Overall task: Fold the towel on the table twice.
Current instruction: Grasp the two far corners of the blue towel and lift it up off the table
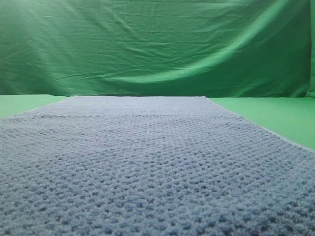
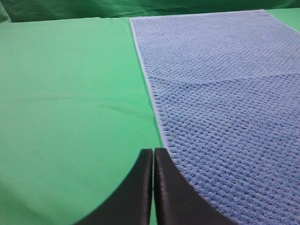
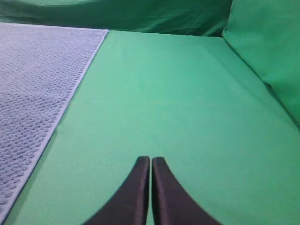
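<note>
The left hand is closed and empty, its two dark fingers pressed together. It hangs above the green surface, with the towel's pale left edge just ahead and to the right of the fingertips. The right hand is likewise closed and holds nothing. It hangs over bare surface, with the towel's right edge off to its left and clear of it. The towel lies flat and fully spread between the two hands, one layer thick as far as can be judged. A faint crease line crosses it partway along its length. No corner is lifted and no edge is turned over. Judged from this, neither fold has been made: both folds remain, and each hand must first open and take an edge.
</note>
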Controlling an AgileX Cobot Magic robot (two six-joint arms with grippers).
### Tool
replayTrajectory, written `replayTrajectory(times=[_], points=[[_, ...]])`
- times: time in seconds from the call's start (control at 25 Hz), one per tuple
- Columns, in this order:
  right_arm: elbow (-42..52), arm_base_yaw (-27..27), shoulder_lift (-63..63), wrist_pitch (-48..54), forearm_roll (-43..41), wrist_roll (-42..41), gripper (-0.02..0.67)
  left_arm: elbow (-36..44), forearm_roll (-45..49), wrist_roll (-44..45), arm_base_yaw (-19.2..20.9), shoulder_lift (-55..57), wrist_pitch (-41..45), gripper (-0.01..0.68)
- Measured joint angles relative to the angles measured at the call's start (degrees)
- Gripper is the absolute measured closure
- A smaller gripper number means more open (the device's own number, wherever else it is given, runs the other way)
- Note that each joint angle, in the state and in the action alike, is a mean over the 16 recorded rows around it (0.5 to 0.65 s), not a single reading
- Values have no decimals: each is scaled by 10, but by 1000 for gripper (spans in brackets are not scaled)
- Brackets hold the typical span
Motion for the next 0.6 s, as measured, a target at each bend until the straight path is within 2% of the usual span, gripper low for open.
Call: replayTrajectory(times=[0.6], points=[[0,0,0,0,0,0,649,0,0,0,0,0,0,673]])
